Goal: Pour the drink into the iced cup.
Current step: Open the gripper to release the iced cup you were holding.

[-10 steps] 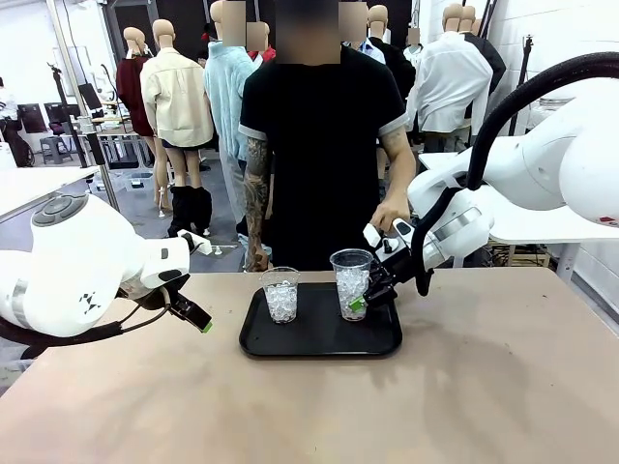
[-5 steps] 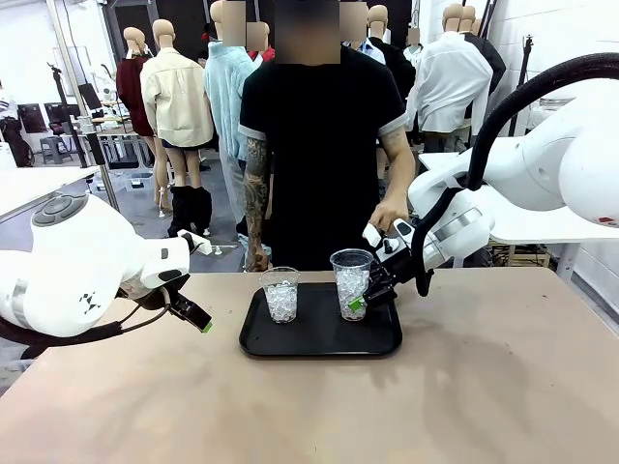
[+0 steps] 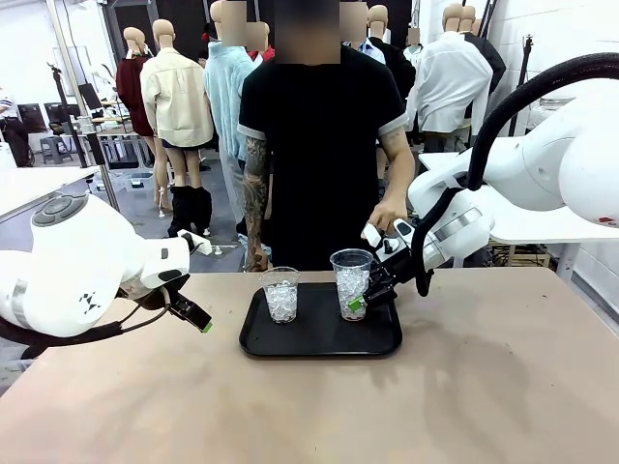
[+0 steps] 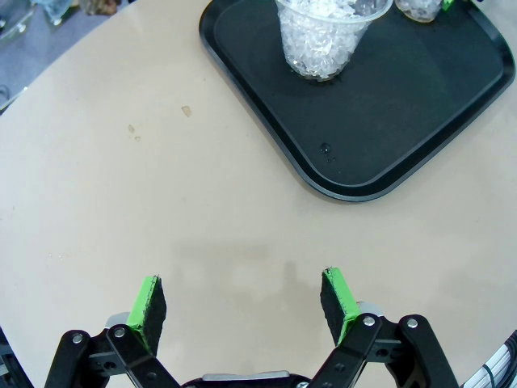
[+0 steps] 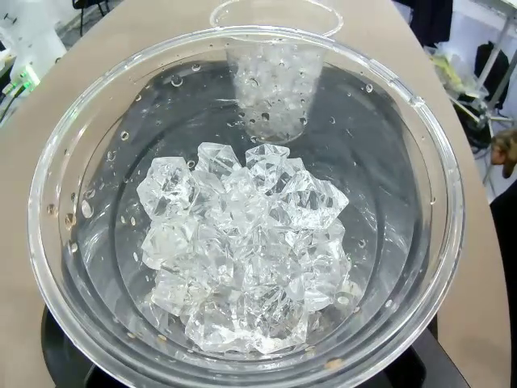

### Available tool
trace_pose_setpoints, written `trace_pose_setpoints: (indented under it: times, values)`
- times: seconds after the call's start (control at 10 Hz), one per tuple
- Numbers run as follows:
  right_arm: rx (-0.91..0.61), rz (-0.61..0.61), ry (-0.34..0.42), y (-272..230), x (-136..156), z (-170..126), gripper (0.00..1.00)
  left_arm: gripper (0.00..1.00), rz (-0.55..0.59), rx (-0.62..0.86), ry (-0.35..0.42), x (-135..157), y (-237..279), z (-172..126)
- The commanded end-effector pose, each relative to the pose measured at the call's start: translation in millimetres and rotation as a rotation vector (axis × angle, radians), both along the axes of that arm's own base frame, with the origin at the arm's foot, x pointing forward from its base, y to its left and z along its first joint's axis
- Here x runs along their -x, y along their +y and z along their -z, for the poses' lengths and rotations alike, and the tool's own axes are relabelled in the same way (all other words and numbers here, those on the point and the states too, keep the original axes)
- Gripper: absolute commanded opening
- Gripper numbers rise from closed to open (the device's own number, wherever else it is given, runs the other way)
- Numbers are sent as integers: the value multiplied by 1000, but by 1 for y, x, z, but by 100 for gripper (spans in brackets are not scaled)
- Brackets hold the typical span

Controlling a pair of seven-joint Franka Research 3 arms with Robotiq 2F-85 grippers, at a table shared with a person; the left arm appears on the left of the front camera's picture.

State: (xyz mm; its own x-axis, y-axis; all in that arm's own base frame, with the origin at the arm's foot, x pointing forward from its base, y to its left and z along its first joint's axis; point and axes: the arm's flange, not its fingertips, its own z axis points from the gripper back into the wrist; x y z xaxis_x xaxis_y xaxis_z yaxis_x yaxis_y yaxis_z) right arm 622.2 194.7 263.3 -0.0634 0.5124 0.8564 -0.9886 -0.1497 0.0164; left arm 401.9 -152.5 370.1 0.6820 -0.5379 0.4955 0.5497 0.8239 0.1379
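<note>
Two clear plastic cups of white ice cubes stand on a black tray (image 3: 319, 350). My right gripper (image 3: 360, 302) is shut on the lower side of the taller iced cup (image 3: 350, 283). In the right wrist view I look straight down into that cup (image 5: 242, 242), with the shorter iced cup (image 5: 275, 81) beyond it. The shorter cup (image 3: 281, 295) stands free at the tray's left. My left gripper (image 3: 198, 319) hangs open and empty above the table, left of the tray; its view shows the gripper (image 4: 242, 295), the shorter cup (image 4: 323, 36) and the tray (image 4: 404, 105). The drink is out of view.
A person stands at the far side of the table, one hand (image 3: 390, 215) hanging just behind my right gripper. The tan tabletop (image 3: 309, 416) lies bare in front of the tray and to both sides of it.
</note>
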Motion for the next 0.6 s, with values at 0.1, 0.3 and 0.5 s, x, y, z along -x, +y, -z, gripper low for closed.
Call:
trace_pose_setpoints:
  times: [0.1,0.3,0.5]
  values:
    - [0,0,0,0,0,0,62,100,-3,3,-2,0,2,-1]
    - [20,59,-43,-16,9,-39,62,100,-3,3,-2,0,2,-1]
    - [30,94,-78,-32,11,-80,62,100,-3,3,-2,0,2,-1]
